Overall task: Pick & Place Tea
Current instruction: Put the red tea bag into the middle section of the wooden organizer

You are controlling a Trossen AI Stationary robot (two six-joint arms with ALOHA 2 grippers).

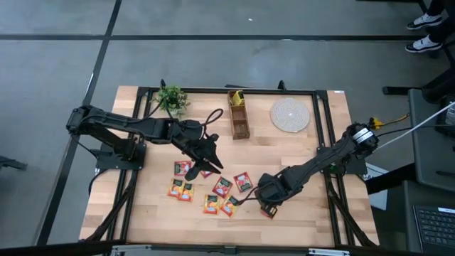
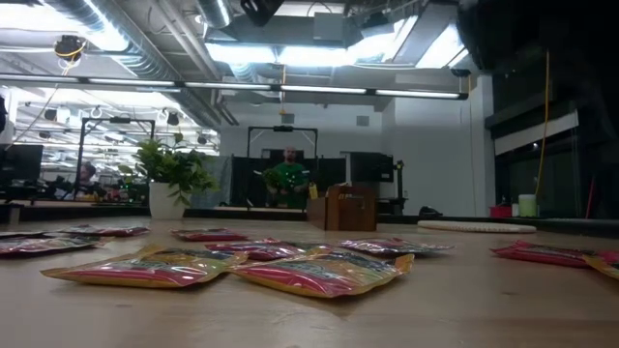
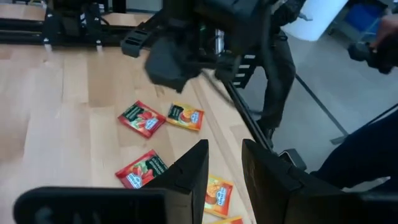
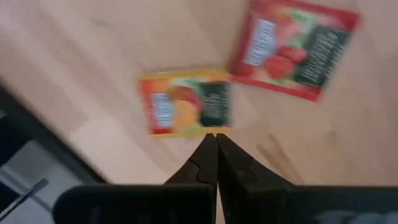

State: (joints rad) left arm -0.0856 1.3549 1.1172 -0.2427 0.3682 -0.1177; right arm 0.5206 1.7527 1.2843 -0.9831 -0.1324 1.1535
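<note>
Several tea sachets, red, orange and green, lie flat and scattered on the wooden table (image 1: pixel 298 153) around its near middle (image 1: pixel 222 186). In the low view they lie in the foreground (image 2: pixel 319 271). My right gripper (image 1: pixel 266 202) points down, shut, with its tips (image 4: pixel 216 138) at the edge of an orange sachet (image 4: pixel 186 102); a red sachet (image 4: pixel 292 50) lies just beyond. My left gripper (image 1: pixel 212 162) hovers over the left sachets, open (image 3: pixel 225 165), with nothing between its fingers. My right gripper comes from above with its fingers shut. Its tips stand at one edge of the orange sachet (image 4: pixel 208 129), which lies flat on the table. Whether they touch it I cannot tell.
At the far side stand a small potted plant (image 1: pixel 170 98), a brown wooden box (image 1: pixel 239 122) and a round pale woven mat (image 1: pixel 290 114). Black frame rails (image 1: pixel 323 142) border the table top. Bare wood lies to the right of the sachets.
</note>
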